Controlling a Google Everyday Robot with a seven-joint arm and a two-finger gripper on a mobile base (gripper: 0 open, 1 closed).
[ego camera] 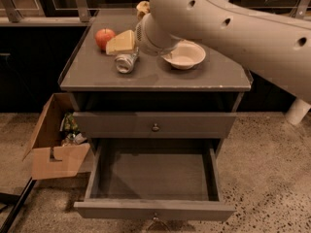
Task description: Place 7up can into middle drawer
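The 7up can (126, 62) lies on its side on the grey cabinet top (204, 76), left of centre, its silver end facing me. My gripper (121, 43) shows as a cream wedge at the end of the big white arm. It sits just behind and above the can, close to it and next to the red apple. The middle drawer (154, 174) is pulled wide open below, and its flat grey box holds nothing. Its small knob is at the front edge.
A red apple (104, 37) stands left of the gripper. A white bowl (183, 55) sits right of the can. The upper drawer (155, 125) is shut. An open cardboard box (56, 147) with clutter stands on the floor at the left. The arm (233, 23) spans the upper right.
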